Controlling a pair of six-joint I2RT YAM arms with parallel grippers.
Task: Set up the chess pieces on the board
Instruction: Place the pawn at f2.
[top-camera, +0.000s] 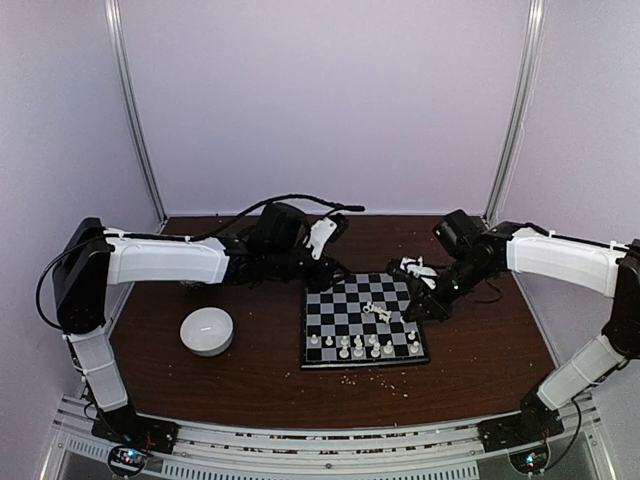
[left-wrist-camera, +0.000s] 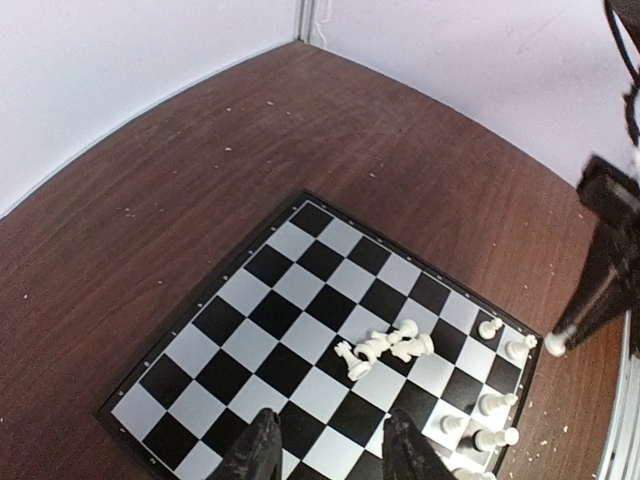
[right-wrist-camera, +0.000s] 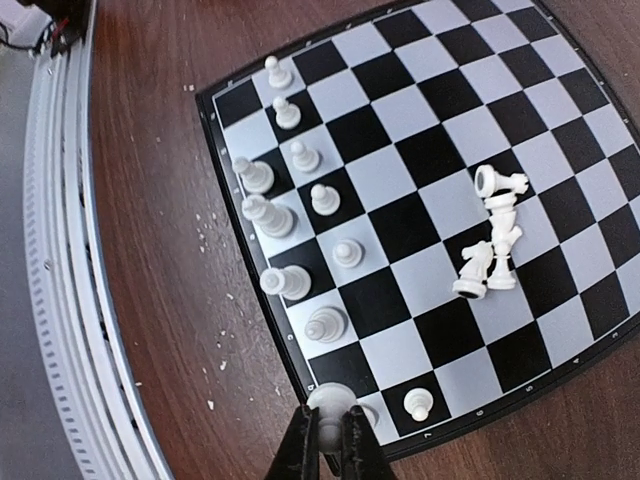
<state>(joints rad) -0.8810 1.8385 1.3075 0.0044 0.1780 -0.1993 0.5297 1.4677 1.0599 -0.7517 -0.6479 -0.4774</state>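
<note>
Right claw (right-wrist-camera: 328, 420) pinching piece (right-wrist-camera: 330, 398), bowl (top-camera: 207, 331) apart

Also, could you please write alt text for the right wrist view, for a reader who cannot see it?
Seen from the right wrist, the jaws are shut on a white chess piece at the bottom corner of the board. Other white pieces stand in two rows along its left edge, and a few toppled pieces lie heaped mid-board.
</note>
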